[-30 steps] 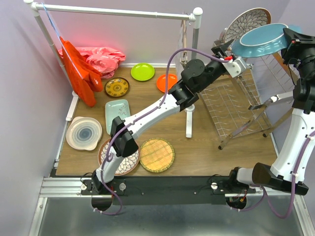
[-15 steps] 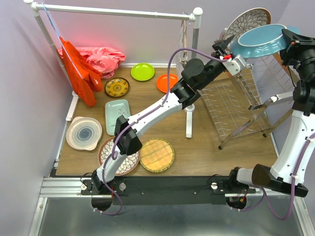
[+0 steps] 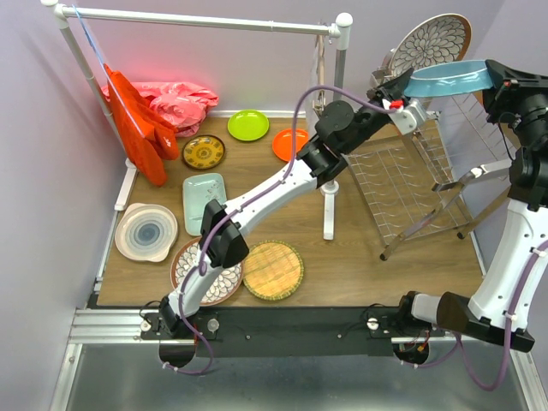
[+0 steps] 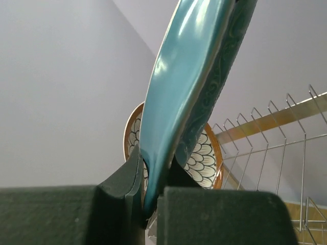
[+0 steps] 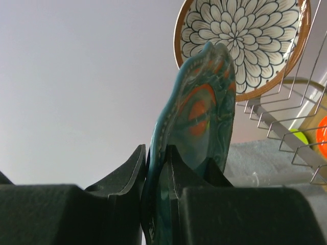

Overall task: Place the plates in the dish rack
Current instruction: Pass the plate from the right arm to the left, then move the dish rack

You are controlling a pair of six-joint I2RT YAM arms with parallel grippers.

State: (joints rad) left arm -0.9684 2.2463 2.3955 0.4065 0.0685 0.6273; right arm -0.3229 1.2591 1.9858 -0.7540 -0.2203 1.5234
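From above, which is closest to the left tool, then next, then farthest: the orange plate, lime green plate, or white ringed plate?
1. Orange plate, to the left of the left tool, at the back of the table.
2. Lime green plate, farther left along the back.
3. White ringed plate, far left, toward the front.

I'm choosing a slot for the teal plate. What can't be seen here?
- Top view: the teal plate covers the lower edge of the flowered plate in the rack, so its slot is hidden.
- Left wrist view: the frame's top edge cuts off the teal plate.
- Top view: the left arm covers the middle of the near plate.
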